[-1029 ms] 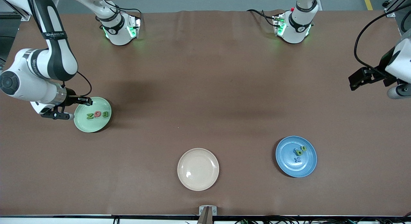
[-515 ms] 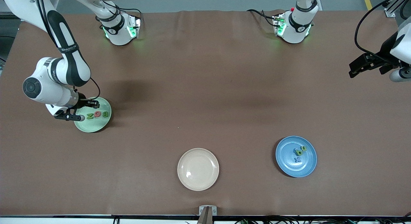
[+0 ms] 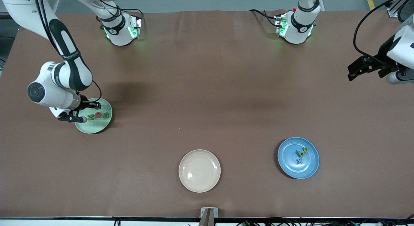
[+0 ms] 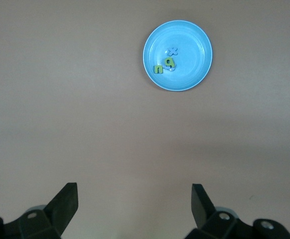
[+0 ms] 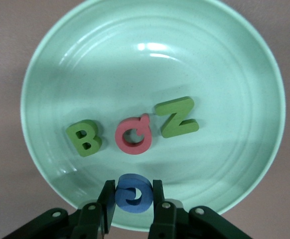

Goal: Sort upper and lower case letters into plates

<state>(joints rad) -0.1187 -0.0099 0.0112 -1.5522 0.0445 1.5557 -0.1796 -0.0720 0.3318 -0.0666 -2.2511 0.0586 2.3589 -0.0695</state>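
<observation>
Gripping blue C [image 5: 131, 193], right claw [image 5: 130, 199] over mint plate [image 5: 234, 74]; left claw [image 4: 135, 199] open, waiting.

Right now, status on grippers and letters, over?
Right gripper shut on blue C, over mint plate holding B, Q, Z. Left gripper open, waiting high. Lowercase letters in blue plate. Nothing in the way.
</observation>
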